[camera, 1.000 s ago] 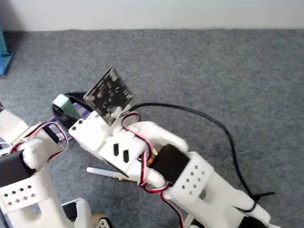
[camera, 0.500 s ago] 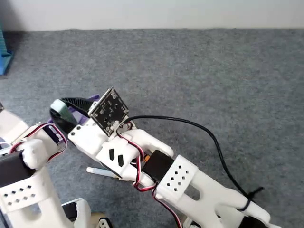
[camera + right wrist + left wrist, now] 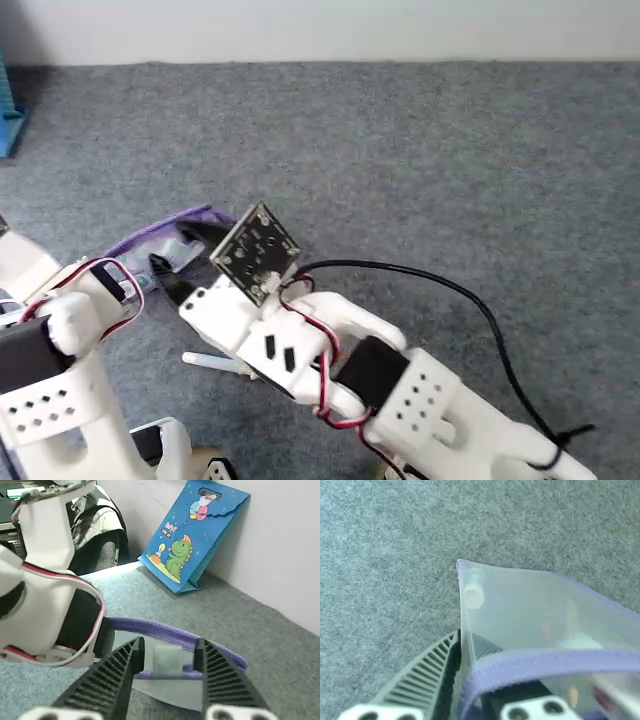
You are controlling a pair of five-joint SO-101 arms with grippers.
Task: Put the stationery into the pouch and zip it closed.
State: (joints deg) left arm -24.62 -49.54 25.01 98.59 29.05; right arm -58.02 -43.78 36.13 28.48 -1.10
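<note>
The clear pouch (image 3: 160, 238) with its purple zip edge is held up above the grey carpet in front of the left arm (image 3: 50, 350). My left gripper (image 3: 470, 670) is shut on the pouch (image 3: 530, 620) at its zip edge; a white capped item (image 3: 474, 592) shows through the plastic. My right gripper (image 3: 170, 647) stands open just short of the pouch's mouth (image 3: 165, 632), and a pale green eraser (image 3: 167, 661) sits in the pouch between its spread fingers. In the high view the right gripper (image 3: 172, 280) is beside the pouch. A white pen (image 3: 215, 362) lies on the carpet under the right arm.
A blue gift bag (image 3: 192, 535) with a dinosaur print stands against the white wall beyond the pouch. The right arm's black cable (image 3: 470, 310) trails over the carpet. Open carpet stretches to the right and back.
The right gripper carried the pale green eraser to the pouch, let it go and moved lower. The pouch is still held up.
</note>
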